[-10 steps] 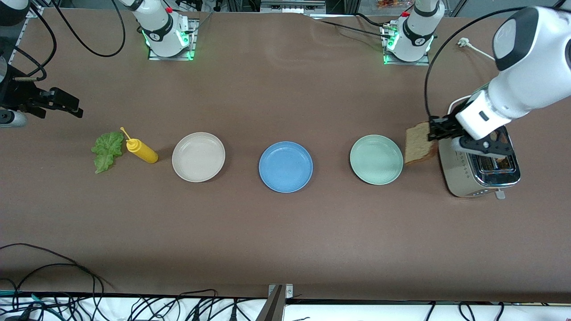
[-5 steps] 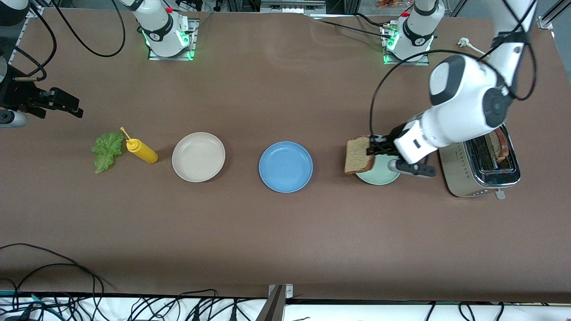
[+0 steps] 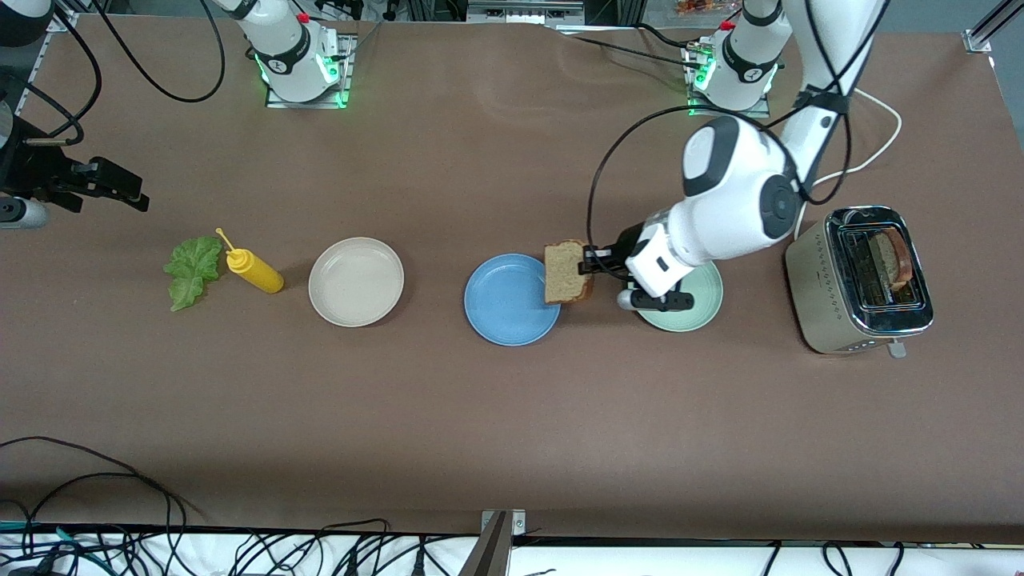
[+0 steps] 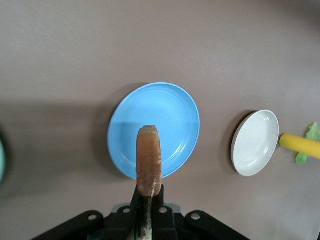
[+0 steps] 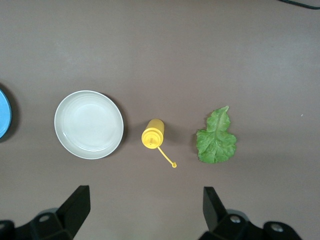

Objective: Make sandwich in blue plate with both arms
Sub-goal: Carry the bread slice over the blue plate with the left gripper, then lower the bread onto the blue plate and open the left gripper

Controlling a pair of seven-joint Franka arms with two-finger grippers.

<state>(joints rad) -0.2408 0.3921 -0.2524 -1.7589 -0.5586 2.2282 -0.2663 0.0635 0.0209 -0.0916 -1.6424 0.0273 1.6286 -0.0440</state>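
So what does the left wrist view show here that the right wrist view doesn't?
Left wrist only: the bread slice held edge-on in the shut left gripper, over the edge of the blue plate, which shows whole.
Right wrist only: the whole lettuce leaf, the yellow bottle with its spout, and the open right gripper holding nothing.
Shared: the white plate, the bottle and part of the leaf; the right wrist view catches only the blue plate's rim.

Even, bright overhead light – soft shadows hug the plates, the toaster (image 3: 860, 280) throws chrome glare – all views are sharp, no blur
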